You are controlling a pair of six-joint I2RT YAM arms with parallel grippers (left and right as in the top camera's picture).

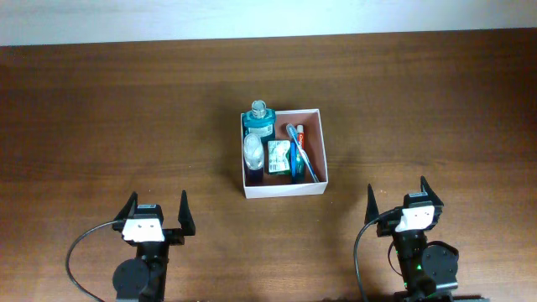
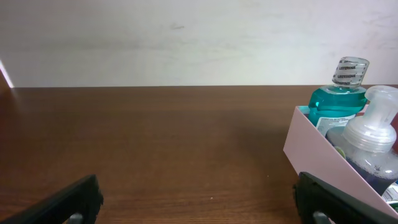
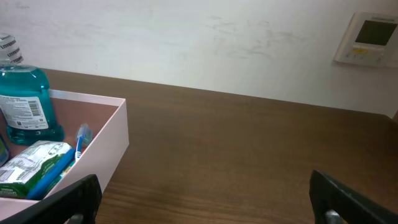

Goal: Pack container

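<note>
Bare dark-brown wooden tabletop (image 1: 101, 109) surrounds the square white-walled cardboard container (image 1: 283, 191) on all sides. Inside, the upright teal mouthwash bottle (image 1: 258, 117) and clear pump bottle (image 1: 253, 151) rise above the left wall. A bare reddish-brown strip lies right of the blue toothbrush (image 1: 306, 155).

The left gripper (image 1: 158, 196) is showing two black, pointed fingers (image 1: 184, 210) flaring from a white plate (image 1: 141, 225), with a black cable (image 1: 74, 252) looping off its side toward a round black joint (image 1: 132, 273). The right gripper (image 1: 396, 186) is wearing the same black-and-white build, with a second cable (image 1: 356, 252) curving alongside it. A small green light (image 1: 417, 269) is glowing on its body. From the wrist cameras the fingers are appearing as matte black wedges.
</note>
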